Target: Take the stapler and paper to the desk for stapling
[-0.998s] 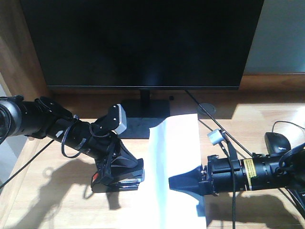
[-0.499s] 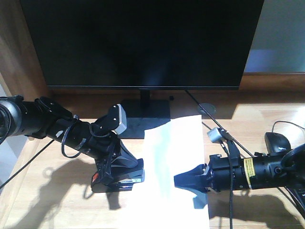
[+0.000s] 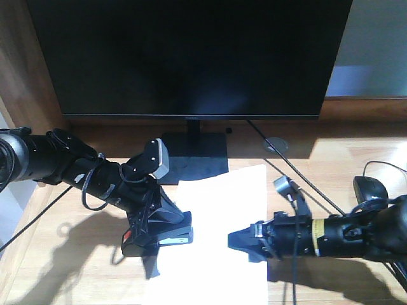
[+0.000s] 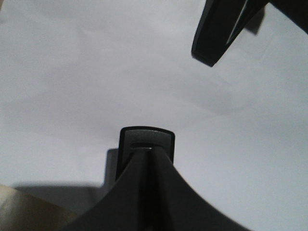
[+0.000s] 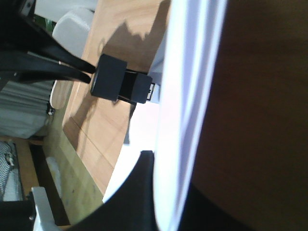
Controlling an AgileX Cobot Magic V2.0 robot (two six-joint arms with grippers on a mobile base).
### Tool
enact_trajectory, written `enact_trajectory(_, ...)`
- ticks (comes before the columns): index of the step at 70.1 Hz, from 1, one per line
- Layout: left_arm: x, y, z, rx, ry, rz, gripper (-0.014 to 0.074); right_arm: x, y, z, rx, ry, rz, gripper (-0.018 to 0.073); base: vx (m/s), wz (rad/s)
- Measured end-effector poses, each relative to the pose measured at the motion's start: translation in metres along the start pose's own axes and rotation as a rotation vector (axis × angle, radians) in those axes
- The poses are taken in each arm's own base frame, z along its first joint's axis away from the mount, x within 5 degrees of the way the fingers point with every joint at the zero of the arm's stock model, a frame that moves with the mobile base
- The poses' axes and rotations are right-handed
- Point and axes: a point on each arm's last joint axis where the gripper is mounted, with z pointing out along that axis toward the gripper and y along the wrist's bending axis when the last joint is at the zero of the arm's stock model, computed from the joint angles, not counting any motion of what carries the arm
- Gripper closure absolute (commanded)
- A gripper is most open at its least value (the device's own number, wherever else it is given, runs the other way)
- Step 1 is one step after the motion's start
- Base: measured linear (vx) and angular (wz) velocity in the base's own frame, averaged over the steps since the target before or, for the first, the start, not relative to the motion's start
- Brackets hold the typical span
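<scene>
Nearest the front camera, at 6 o'clock, the paper [image 3: 213,244] curves up off the desk [image 3: 76,267] to the right gripper, its near edge running out of view.

The right gripper [image 3: 236,240] comes in from 3 o'clock, low over the sheet's right half. In the right wrist view the sheet [image 5: 187,96] runs edge-on between the dark fingers, so the claw looks pinched narrow on the paper.

At 9 o'clock the left gripper [image 3: 166,234] is clamped on the stapler [image 3: 159,238], with the orange-red patch at its left end. The stapler sits just at the sheet's left edge, touching or slightly overlapping; I cannot tell which from the front. In the left wrist view the stapler nose [image 4: 147,144] pokes out over white paper [image 4: 72,72], and the right gripper's finger [image 4: 221,29] shows at 1 o'clock.

Farther back, at 12 o'clock, are the monitor stand [image 3: 194,155] and the big dark monitor [image 3: 191,57]. A mouse [image 3: 371,189] sits at 3 o'clock by the cables.

Step, judged: both items are at the desk and the sheet is being lined up with the stapler. The next move needs the paper edge fed into the stapler mouth while the right claw holds the sheet steady, then a press down. Risk: the thin sheet may buckle.
</scene>
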Motion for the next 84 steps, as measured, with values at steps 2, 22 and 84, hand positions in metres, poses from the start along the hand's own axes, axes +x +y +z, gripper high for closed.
enact_trajectory(2, 0.000, 0.000, 0.000, 0.000, 0.000, 0.000, 0.0603, 0.001, 0.000, 0.003, -0.003, 0.005, 0.004, 0.0561, 0.00, 0.00)
enact_trajectory(22, 0.000, 0.000, 0.000, 0.000, 0.000, 0.000, 0.0603, 0.003, 0.004, 0.020, -0.025, 0.031, 0.007, 0.0561, 0.00, 0.00)
enact_trajectory(84, 0.000, 0.000, 0.000, 0.000, 0.000, 0.000, 0.0603, 0.002, 0.004, 0.020, -0.022, 0.029, 0.030, 0.0561, 0.00, 0.00)
